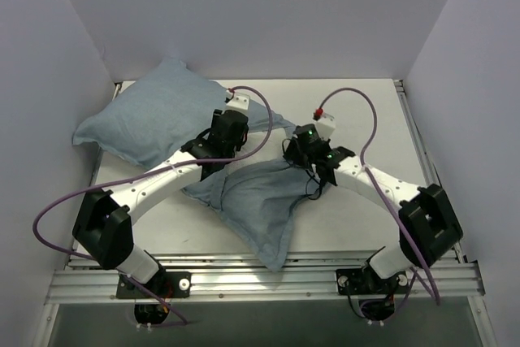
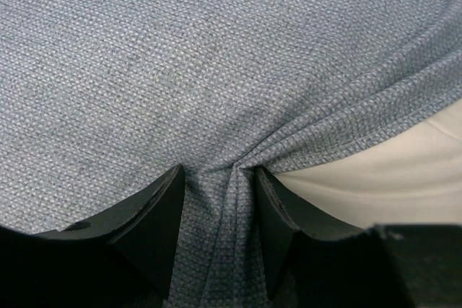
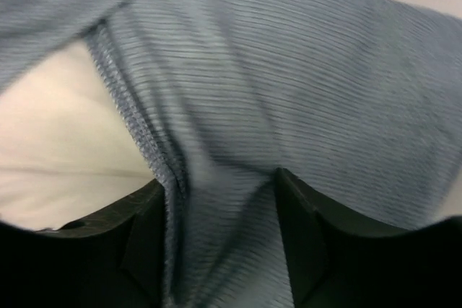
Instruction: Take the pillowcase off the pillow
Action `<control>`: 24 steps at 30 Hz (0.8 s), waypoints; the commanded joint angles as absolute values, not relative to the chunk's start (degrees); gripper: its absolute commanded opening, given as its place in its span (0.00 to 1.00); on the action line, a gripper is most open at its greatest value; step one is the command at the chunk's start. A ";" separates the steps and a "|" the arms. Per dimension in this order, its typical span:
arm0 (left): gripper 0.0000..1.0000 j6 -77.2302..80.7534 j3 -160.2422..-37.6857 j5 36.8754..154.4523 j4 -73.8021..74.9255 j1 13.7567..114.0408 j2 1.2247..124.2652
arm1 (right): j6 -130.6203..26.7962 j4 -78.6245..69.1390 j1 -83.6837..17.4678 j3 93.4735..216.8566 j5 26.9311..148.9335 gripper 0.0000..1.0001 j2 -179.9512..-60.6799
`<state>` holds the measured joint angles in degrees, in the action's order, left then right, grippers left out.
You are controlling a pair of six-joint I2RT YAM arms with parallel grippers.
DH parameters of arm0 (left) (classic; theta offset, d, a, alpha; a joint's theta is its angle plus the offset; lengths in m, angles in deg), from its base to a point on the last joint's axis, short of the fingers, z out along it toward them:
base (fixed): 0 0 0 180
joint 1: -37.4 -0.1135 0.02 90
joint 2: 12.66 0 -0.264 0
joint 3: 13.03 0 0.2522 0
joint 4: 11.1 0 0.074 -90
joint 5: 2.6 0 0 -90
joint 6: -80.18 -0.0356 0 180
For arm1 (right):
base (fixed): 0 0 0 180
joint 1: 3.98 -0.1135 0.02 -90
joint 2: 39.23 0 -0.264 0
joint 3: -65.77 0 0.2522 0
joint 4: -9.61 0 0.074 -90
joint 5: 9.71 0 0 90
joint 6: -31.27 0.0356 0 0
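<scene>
The pillowcase (image 1: pixel 162 115) shows its light denim-blue side. It lies plump at the back left and runs on into a second bulging part (image 1: pixel 260 201) at the front middle. My left gripper (image 1: pixel 218 145) is between the two parts, shut on a bunched fold of the pillowcase (image 2: pixel 220 200). My right gripper (image 1: pixel 299 156) is on the case's right edge, closing on striped fabric near its hem (image 3: pixel 216 207). A pale cream surface shows beside the cloth in both wrist views (image 2: pixel 375 178) (image 3: pixel 58 142). I cannot tell if it is the pillow or the table.
The white table (image 1: pixel 357 111) is walled on the left, back and right. A metal rail (image 1: pixel 268 278) runs along the front edge by the arm bases. Purple cables (image 1: pixel 361 111) loop over both arms.
</scene>
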<state>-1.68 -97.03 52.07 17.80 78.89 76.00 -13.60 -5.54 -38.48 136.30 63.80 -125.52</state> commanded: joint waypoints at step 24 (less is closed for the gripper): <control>0.73 2.22 -100.44 66.39 23.58 77.65 68.03 | -22.95 26.70 -21.90 110.11 104.55 0.00 -113.86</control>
